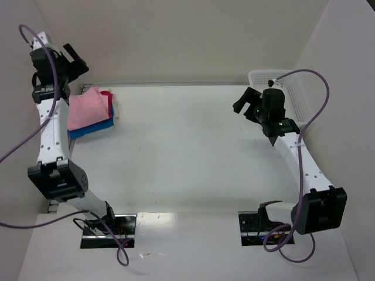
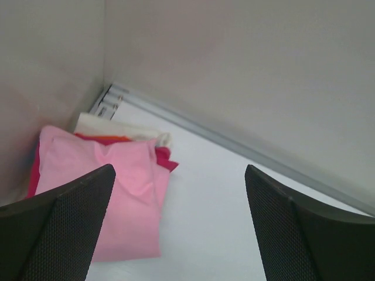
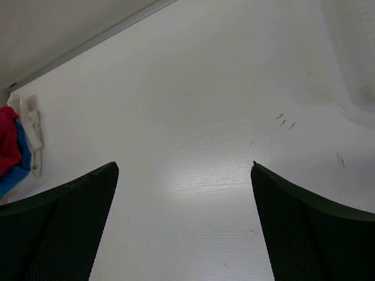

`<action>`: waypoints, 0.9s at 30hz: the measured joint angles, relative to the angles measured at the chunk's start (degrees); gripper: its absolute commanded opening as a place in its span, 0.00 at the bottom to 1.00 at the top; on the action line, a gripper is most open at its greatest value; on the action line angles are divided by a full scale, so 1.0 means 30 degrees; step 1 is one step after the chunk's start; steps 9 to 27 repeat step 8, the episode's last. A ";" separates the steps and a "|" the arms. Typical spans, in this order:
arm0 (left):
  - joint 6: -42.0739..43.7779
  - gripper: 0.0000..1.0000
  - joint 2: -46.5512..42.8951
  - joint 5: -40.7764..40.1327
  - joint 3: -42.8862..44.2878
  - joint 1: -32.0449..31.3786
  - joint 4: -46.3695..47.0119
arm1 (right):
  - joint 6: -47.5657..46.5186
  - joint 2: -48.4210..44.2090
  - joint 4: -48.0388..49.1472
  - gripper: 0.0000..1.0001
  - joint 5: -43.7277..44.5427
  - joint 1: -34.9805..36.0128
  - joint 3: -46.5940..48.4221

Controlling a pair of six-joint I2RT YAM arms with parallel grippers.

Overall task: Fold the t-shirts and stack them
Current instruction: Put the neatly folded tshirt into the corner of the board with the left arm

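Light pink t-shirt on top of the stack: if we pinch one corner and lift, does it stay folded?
Probably not: the light pink t-shirt shows soft creases and thin edges, so it likely drapes and unfolds. Pushed, it may bunch or slide over the magenta t-shirt beneath rather than shift whole.

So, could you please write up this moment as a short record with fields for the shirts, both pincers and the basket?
top shirt: light pink t-shirt, folded
beneath it: magenta t-shirt and blue t-shirt, edges showing
place: far left corner of the table
left pincer: open, empty, raised above the light pink t-shirt
right pincer: open, empty, over bare table
basket: white mesh, far right corner, behind the right arm
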 measured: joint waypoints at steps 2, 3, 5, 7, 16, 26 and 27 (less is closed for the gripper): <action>0.0150 0.99 -0.1793 0.0776 -0.0259 0.0027 -0.0031 | -0.0094 0.0003 0.0018 0.99 -0.0014 -0.0358 0.0110; 0.0349 0.99 -0.2610 0.1271 -0.0490 0.0028 -0.0048 | -0.0145 0.0016 0.0015 0.99 -0.0053 -0.0548 0.0119; 0.0560 0.99 -0.3904 0.2031 -0.1382 -0.0091 -0.0137 | -0.0234 0.0082 -0.0003 0.99 -0.0189 -0.1014 0.0176; 0.0858 0.99 -0.5001 0.2656 -0.3063 -0.0316 -0.0198 | -0.0353 0.0214 -0.0002 0.99 -0.0383 -0.1558 0.0305; 0.0952 0.99 -0.5403 0.2920 -0.4031 -0.0443 -0.0419 | -0.0423 0.0284 0.0004 0.99 -0.0464 -0.1837 0.0367; 0.0952 0.99 -0.5403 0.2920 -0.4031 -0.0443 -0.0419 | -0.0423 0.0284 0.0004 0.99 -0.0464 -0.1837 0.0367; 0.0952 0.99 -0.5403 0.2920 -0.4031 -0.0443 -0.0419 | -0.0423 0.0284 0.0004 0.99 -0.0464 -0.1837 0.0367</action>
